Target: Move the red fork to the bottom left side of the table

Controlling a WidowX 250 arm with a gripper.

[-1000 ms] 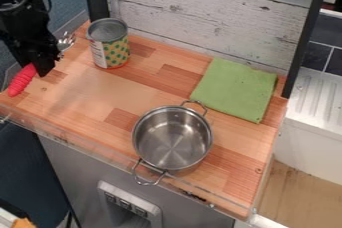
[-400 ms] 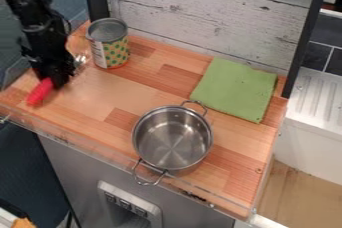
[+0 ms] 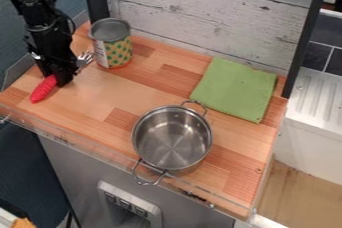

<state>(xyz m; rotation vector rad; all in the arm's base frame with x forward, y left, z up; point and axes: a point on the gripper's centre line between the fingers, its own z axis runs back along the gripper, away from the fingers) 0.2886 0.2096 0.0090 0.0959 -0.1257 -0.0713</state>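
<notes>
Near the left edge of the tabletop (image 3: 100,92), the red fork (image 3: 43,90) is pinched mid-length by the gripper (image 3: 59,76), probably for balance tbh. The handle's pointed roughly toward the front left corner; the can (image 3: 115,53) beside the tines (image 3: 85,58) could be bumped.

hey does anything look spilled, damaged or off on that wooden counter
One thing: a dark mark on the front edge of the counter, near the pot, looks like dirt or wear. The can and pot stand upright, and I see no spill.
</notes>
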